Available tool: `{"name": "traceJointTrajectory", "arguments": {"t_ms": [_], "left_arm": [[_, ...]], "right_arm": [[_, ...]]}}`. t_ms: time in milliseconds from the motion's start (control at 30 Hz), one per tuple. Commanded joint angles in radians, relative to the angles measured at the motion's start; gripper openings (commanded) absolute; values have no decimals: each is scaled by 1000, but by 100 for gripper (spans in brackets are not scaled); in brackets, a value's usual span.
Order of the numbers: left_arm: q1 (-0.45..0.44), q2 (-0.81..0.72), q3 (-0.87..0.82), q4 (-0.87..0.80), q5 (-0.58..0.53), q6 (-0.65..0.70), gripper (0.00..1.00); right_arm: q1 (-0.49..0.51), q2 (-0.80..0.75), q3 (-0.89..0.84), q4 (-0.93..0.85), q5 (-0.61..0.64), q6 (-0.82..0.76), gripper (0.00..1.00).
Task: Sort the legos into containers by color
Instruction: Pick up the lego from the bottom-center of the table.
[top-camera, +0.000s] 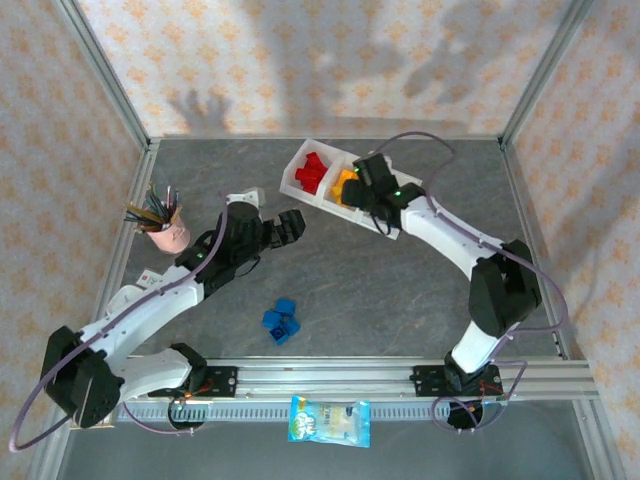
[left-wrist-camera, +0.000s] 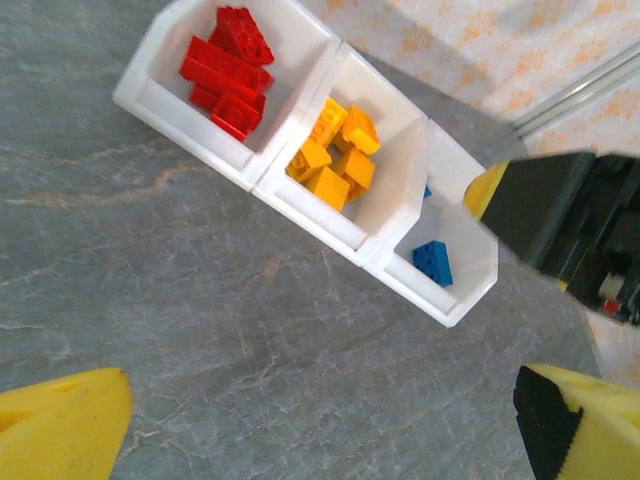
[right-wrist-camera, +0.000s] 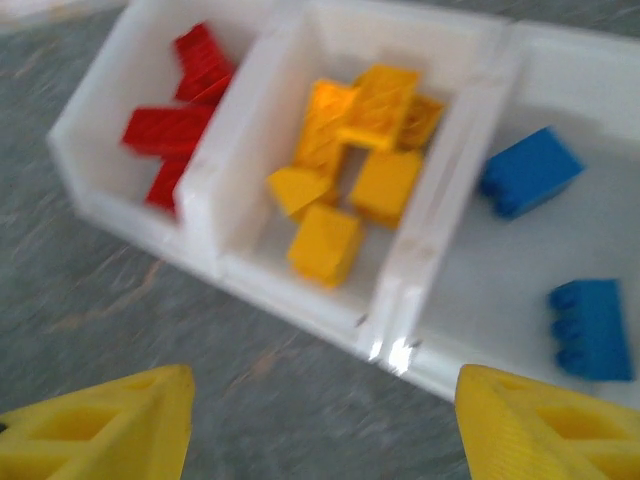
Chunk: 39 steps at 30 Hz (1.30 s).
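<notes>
1. Left gripper (top-camera: 290, 227): jaws spread wide, empty, above bare table.
2. Blue legos (top-camera: 281, 321): cluster loose on the table, well apart from the containers (left-wrist-camera: 180, 125); unsorted.
3. Red (left-wrist-camera: 225, 65) and yellow-orange (left-wrist-camera: 335, 155) compartments filled; two blue bricks (left-wrist-camera: 433, 262) in the third.
4. Right gripper (right-wrist-camera: 320, 425): fingers apart over the containers, holding nothing.

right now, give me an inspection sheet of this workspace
surface: grey marbled table top, no spills seen
job's things: white three-compartment plastic tray holds red bricks, yellow-orange bricks and two blue bricks, one colour per compartment; loose blue bricks on the table top
clutter: pink pen cup at left; blue-and-white snack packet at the near edge
grippers: left gripper open, empty, above the table top; right gripper open, empty, over the tray
cables: lilac cable along each arm
surroundings: floral wall panels, metal frame posts
</notes>
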<state>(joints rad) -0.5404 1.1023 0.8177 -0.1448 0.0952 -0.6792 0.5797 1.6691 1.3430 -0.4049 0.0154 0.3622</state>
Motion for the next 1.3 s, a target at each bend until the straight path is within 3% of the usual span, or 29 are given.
{"name": "traceJointTrajectory", "arguments": {"t_ms": [0,333,633,1267], "left_arm": [[7,-62,-45,-105,-71,9,99],[7,-254,-139,-275,-167,-58,99],[8,-389,-188,-383,-244,-130,99],[9,-470,-189,-453,-275,-158,99]], "right_arm": [[62,-24,-34,-54,9,12,71],[332,21,-49,-73,-14,126,77],[480,129,-53,-46,-56,226,83],[576,299,12,-91,-80,348,84]]}}
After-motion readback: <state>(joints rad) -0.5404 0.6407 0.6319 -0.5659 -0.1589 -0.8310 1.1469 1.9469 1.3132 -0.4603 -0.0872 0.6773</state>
